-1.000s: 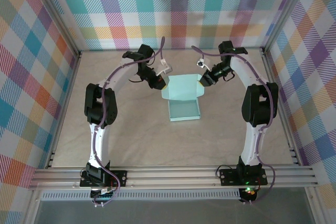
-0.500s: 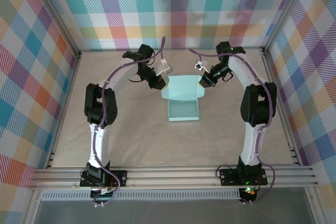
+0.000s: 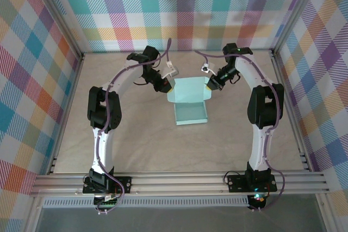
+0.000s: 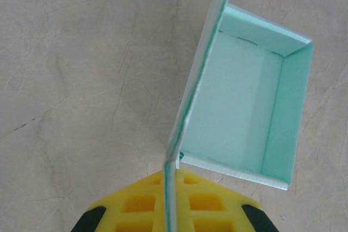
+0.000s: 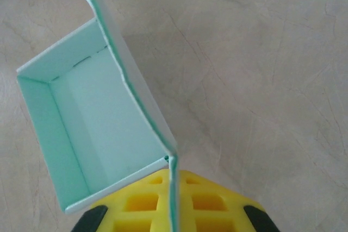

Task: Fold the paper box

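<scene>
The paper box is pale mint-green card, lying mid-table with its tray part toward the arms and a wide lid panel raised at the far end. My left gripper is shut on the lid's left edge; in the left wrist view the card edge runs between the yellow pads, with the open tray to the right. My right gripper is shut on the lid's right edge; in the right wrist view the card is pinched between the yellow pads, and the tray lies to the left.
The beige tabletop is bare around the box. Checked cloth walls and aluminium frame posts close the cell on three sides. A metal rail carries both arm bases at the near edge.
The right gripper has closed onto the lid's right edge and its wrist has shifted slightly. The left arm and the box have stayed put.
</scene>
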Available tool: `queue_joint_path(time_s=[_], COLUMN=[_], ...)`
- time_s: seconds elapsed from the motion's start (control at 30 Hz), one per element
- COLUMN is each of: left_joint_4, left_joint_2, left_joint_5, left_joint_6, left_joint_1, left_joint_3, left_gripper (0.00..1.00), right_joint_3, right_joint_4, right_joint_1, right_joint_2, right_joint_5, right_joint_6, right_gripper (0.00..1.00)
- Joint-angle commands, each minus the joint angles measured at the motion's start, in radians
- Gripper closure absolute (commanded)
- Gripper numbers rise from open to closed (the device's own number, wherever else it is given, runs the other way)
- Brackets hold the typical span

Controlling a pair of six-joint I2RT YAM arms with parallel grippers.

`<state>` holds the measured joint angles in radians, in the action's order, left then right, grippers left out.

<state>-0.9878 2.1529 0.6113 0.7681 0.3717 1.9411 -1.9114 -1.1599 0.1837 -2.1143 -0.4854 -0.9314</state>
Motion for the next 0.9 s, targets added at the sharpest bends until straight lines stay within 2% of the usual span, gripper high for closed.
queue_joint_path(time_s=[0.0,0.27,0.43,0.57,0.67,0.87], left_joint_4=[-0.027,0.011,0.053,0.119,0.155,0.193], left_joint_2=[-0.003,-0.015,-0.045,-0.072,-0.08,-0.092], left_joint_5=[-0.021,-0.05,-0.057,-0.128,-0.188,-0.295], left_joint_6=[0.023,-0.021,-0.075,-0.122,-0.164,-0.249], left_joint_1=[0.007,0.007,0.013,0.034,0.051,0.085], left_joint_3=[0.012,0.007,-0.006,-0.033,-0.039,-0.039], left_gripper=[1.0,1.0,1.0,1.0,1.0,1.0], right_joint_3=[-0.029,0.007,0.166,0.313,0.401,0.543], right_joint_4=[-0.038,0.009,0.225,0.414,0.495,0.627], right_joint_1=[0.005,0.015,0.05,0.075,0.109,0.159], right_joint_2=[-0.006,0.037,0.14,0.247,0.317,0.44], right_joint_5=[-0.028,-0.006,0.169,0.289,0.387,0.443], right_joint_6=[-0.019,0.03,0.225,0.374,0.431,0.558], right_gripper=[1.0,1.0,1.0,1.0,1.0,1.0])
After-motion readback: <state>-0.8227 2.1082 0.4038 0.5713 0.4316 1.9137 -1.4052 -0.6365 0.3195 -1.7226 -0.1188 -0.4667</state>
